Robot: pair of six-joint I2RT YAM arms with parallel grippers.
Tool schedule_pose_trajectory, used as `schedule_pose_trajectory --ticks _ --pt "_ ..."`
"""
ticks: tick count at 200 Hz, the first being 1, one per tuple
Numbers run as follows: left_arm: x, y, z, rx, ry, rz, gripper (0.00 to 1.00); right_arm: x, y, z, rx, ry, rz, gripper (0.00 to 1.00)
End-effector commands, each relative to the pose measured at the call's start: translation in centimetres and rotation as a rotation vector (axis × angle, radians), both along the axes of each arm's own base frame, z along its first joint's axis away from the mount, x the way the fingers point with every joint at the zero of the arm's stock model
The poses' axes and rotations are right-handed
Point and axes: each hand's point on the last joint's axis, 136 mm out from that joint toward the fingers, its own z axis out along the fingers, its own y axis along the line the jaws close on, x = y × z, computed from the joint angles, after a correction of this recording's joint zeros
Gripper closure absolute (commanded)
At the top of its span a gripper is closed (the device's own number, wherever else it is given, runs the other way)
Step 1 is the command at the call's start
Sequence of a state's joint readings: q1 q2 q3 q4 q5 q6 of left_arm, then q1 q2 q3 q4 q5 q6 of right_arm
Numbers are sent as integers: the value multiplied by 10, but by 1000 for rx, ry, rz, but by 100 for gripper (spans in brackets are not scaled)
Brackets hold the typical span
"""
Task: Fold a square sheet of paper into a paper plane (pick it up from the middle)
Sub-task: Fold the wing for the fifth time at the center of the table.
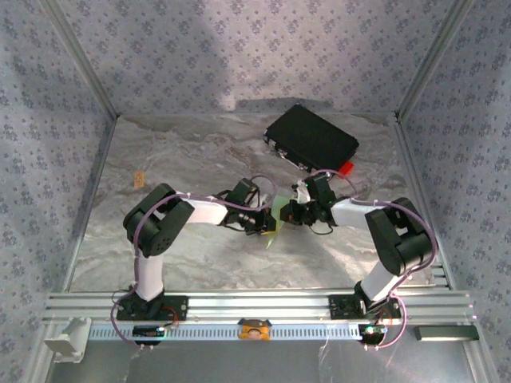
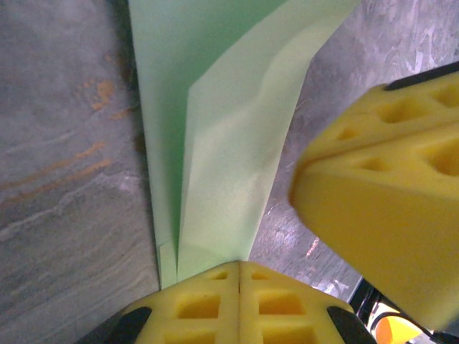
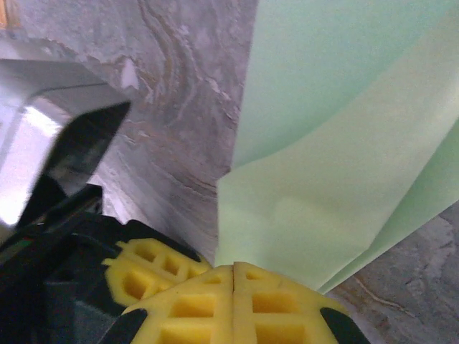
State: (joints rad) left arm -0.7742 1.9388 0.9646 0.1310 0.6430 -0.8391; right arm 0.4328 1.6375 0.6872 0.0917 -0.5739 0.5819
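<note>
— Where's room to pass?
— The table point(image 1: 176, 144) lies bare at its left and near side.
— What blocks?
— A black case point(image 1: 311, 137) far right. The left gripper point(image 1: 268, 226) and right gripper point(image 1: 283, 217) crowd the green paper point(image 1: 272, 234) mid-table.

**Top view:** the paper point(image 1: 272, 227) appears as a green sliver between the left end effector point(image 1: 260, 223) and right end effector point(image 1: 287, 214), the rest hidden by them; its folds are too small to tell. A tan speck point(image 1: 140, 177) is too small to identify.

**Left wrist view:** paper cut by the top edge, near end hidden between the pressed-together pads point(image 2: 201, 308); right end effector blurred, cut by the right edge.

**Right wrist view:** paper cut by top and right edges.
</note>
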Motion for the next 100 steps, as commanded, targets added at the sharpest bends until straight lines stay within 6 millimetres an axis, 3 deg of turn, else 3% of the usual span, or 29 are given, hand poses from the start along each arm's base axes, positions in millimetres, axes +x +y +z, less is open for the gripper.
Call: schedule_pose_trajectory --ticks 1,34,81,100 --pt "-17 15 -19 81 70 4 100 4 -2 -11 -47 15 1 94" --pt "-18 16 -20 85 75 3 100 2 -24 -30 -145 48 -62 94" --pt "-21 16 -23 84 89 -4 100 15 -44 -27 -129 57 -152 94" --pt "-21 15 -22 79 90 -9 100 20 -43 -19 -86 52 -168 93"
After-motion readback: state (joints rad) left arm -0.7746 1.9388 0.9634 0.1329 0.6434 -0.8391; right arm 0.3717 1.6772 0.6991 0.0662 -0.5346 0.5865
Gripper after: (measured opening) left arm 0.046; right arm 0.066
